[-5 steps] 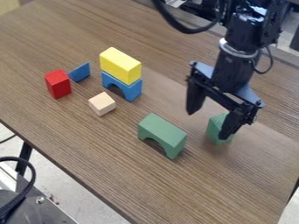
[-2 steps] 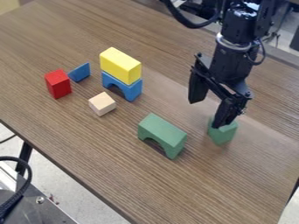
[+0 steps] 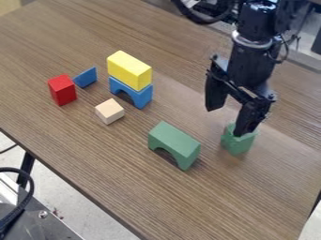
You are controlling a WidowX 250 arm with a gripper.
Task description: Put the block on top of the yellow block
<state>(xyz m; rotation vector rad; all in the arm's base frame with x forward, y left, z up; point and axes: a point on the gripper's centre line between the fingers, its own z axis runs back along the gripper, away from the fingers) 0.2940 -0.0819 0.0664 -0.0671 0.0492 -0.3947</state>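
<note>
Yellow rectangular blk [image 3: 130, 70] sits atop blue arch blk [image 3: 139, 97], up-left of green arch blk [image 3: 174, 142]. Small green blk [image 3: 237, 145] stands nr green arch blk, on its R. Black two-finger gripper [image 3: 231, 111] hangs up-right of green arch blk, fingers spread w/ gap btwn, one overlapping small green blk's top; contact unclear.

this looks like a robotics lab: a jointed black robot arm [image 3: 254, 42] hangs over a brown wood-grain table [image 3: 113, 164], with a pale grey floor [image 3: 69, 201] below and a thick black cable [image 3: 30, 185] by a grey metal plate [image 3: 37, 227].
</note>
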